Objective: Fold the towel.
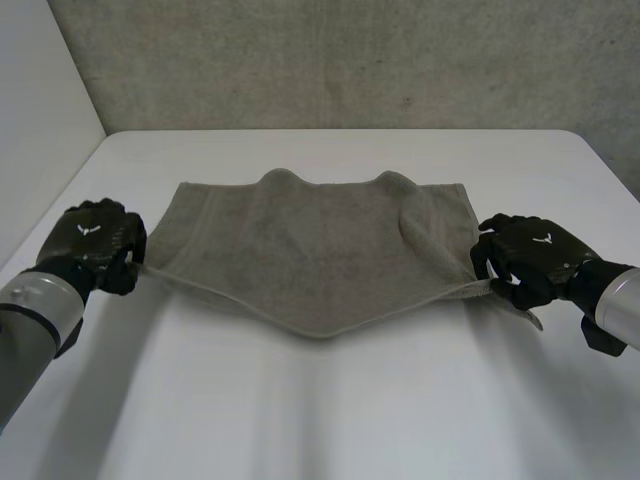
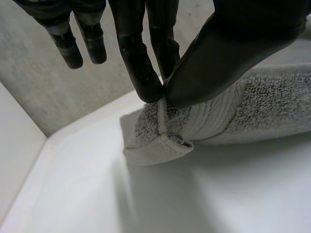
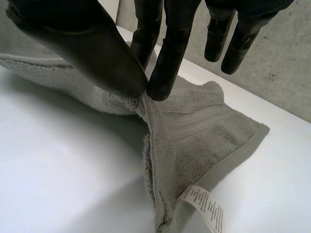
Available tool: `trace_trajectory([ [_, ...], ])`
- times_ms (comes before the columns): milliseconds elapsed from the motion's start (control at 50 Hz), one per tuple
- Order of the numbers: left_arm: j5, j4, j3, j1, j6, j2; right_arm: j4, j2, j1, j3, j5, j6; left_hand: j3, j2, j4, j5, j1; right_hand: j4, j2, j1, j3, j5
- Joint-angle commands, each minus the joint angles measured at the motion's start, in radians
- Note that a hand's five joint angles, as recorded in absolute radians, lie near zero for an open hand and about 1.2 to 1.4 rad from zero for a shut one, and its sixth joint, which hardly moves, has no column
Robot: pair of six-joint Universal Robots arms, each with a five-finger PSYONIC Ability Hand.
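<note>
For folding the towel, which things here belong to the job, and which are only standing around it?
Belong to the job: towel; left hand, pinching one near corner; right hand, pinching the edge by the other near corner.
Only around: white table under the towel; grey wall behind.

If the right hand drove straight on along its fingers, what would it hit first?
The towel itself: the right hand pinches its near right corner, fingers pointing inward and down at the cloth. The white table probably lies just beyond, though the depth is unclear.
</note>
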Motion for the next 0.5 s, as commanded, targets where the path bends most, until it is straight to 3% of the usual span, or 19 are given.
trace_trajectory([
  [20, 0.013, -0.002, -0.015, 0.035, -0.001, -0.003, -0.082, 0.008, 0.0, 0.041, 0.002, 0.0, -0.043, 0.055, -0.05, 0.055, 0.082, -0.06, 0.057, 0.065, -0.006, 0.025],
  [60, 0.013, -0.002, -0.013, 0.048, -0.001, -0.002, -0.113, 0.017, 0.0, 0.065, 0.002, 0.002, -0.043, 0.055, -0.05, 0.055, 0.082, -0.06, -0.148, -0.14, -0.006, -0.18],
  [120, 0.013, -0.002, -0.013, 0.051, -0.002, 0.0, -0.139, 0.037, 0.001, 0.091, 0.002, 0.0, -0.043, 0.055, -0.05, 0.055, 0.082, -0.06, -0.21, -0.202, -0.006, -0.242],
  [500, 0.014, 0.004, -0.008, 0.055, -0.096, 0.006, -0.199, 0.096, -0.009, 0.156, 0.041, 0.044, -0.043, 0.055, -0.05, 0.055, 0.082, -0.06, -0.26, -0.252, -0.006, -0.292],
])
